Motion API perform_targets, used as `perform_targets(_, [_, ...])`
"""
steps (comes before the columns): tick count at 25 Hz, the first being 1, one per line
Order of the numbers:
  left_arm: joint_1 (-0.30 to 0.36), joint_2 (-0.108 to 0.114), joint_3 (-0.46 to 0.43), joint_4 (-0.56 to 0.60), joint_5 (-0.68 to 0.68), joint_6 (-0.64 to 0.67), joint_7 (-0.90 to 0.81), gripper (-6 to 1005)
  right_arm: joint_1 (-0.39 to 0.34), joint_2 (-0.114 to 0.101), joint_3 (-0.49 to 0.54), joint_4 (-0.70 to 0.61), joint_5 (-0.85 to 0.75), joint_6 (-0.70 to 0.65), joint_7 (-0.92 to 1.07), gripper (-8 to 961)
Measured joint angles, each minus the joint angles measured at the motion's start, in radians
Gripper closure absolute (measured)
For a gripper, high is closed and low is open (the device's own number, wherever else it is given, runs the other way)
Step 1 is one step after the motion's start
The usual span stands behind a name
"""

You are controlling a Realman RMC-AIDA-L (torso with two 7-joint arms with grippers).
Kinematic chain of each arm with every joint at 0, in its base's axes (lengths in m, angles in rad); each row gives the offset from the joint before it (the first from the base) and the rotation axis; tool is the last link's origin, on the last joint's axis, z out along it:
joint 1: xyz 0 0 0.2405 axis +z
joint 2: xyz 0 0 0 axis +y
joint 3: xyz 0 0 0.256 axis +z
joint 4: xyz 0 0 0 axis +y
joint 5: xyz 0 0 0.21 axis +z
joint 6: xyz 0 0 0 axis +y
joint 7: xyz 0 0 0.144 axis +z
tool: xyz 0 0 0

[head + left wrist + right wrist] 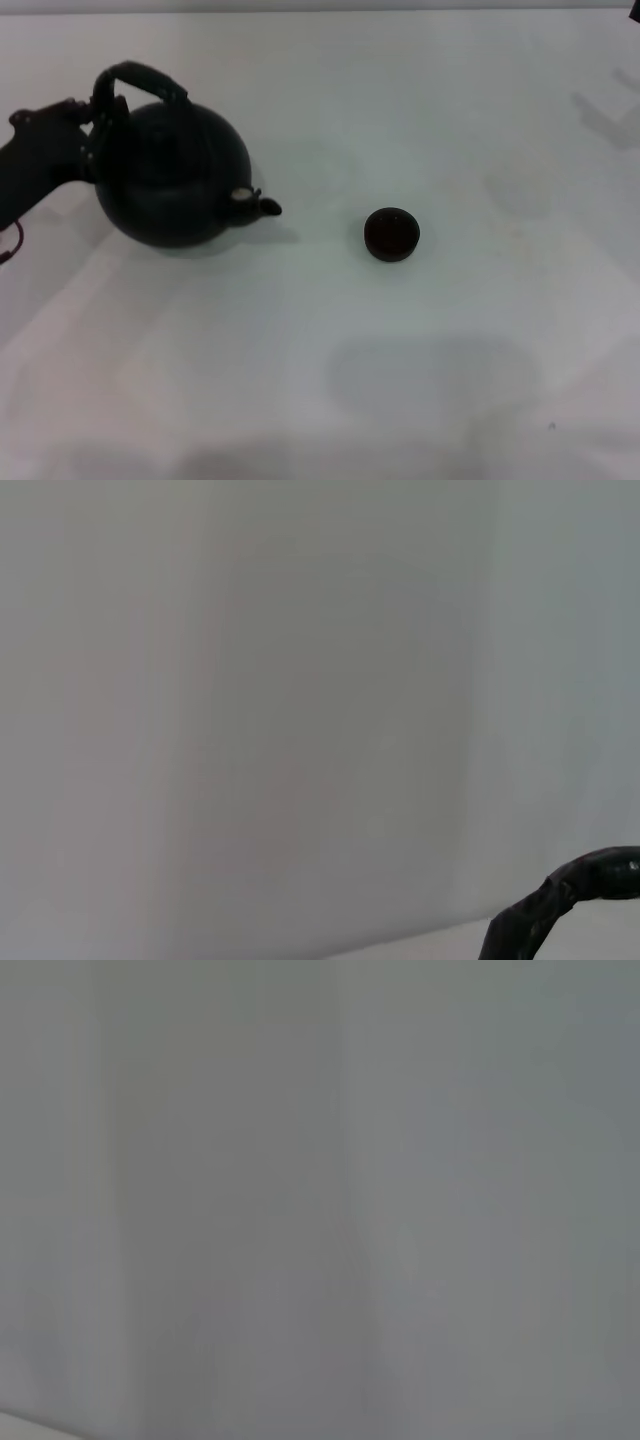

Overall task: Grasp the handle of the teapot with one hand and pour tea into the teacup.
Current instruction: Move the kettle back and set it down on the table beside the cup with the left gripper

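On a white tabletop (420,400), the teacup (391,233) stands upright near centre. Well apart at its 9 o'clock, the teapot (172,175) points its spout toward it. At the pot's 10 o'clock, the left gripper (88,128) meets the handle (135,80); whether its fingers clasp it cannot be told. Pouring remains undone. The right gripper is unseen.

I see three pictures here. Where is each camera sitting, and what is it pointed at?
Head view: up on the robot's head, looking down at the table, teapot and teacup; the left pincer is at the handle.
Left wrist view: on the left arm, facing pale blankness; only the handle shows.
Right wrist view: on the right arm; pale blankness, no body.
Shared: the handle, in the head and left wrist views.
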Motion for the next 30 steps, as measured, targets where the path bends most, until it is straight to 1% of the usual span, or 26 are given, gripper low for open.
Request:
perform_targets(8, [0.001,0.001,-0.006,-0.063,-0.012,0.016,0.074,880,-0.008,0.0,-0.004,0.001,-0.011,-0.005,0.0,119])
perform_targets(13, [-0.004,0.003,-0.006,-0.112,-0.056,0.017,0.106,879,-0.01,0.003,-0.003,0.001,-0.012,-0.002,-0.001,119])
perform_targets(30, [-0.006,0.006,-0.007,-0.134,-0.08,0.009,0.12,856,-0.009,0.007,-0.003,0.001,-0.014,0.001,0.005,118])
